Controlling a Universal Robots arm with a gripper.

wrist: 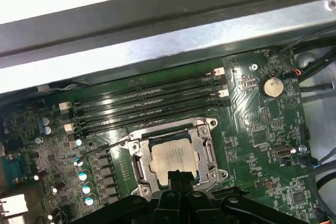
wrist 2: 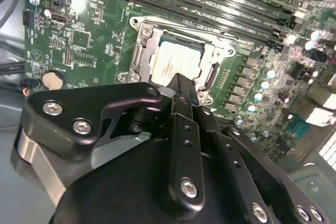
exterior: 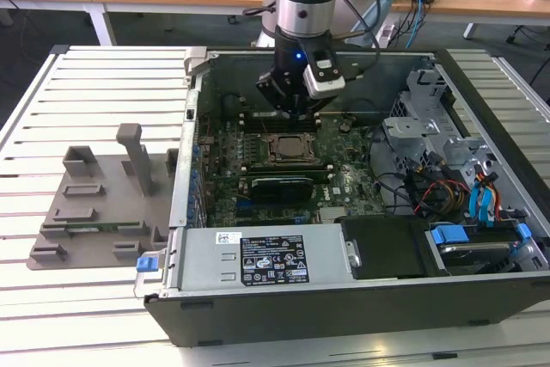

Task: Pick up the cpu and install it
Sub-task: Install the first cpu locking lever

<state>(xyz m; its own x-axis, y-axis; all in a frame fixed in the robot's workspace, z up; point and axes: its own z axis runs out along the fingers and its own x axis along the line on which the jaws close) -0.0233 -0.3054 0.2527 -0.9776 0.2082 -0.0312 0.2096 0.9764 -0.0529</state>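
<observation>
While cpu (wrist: 175, 159) sits in socket (wrist: 137, 148), gripper (wrist: 181, 178) above, fingers pressed together.

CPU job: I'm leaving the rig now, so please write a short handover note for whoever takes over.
Gripper: low inside the open computer case, over the socket; it holds nothing.
The cpu: lying inside the socket frame on the motherboard, seen in both wrist views.
Done: cpu brought to the socket.
Left: confirm that it is seated; the frame looks open.
</observation>
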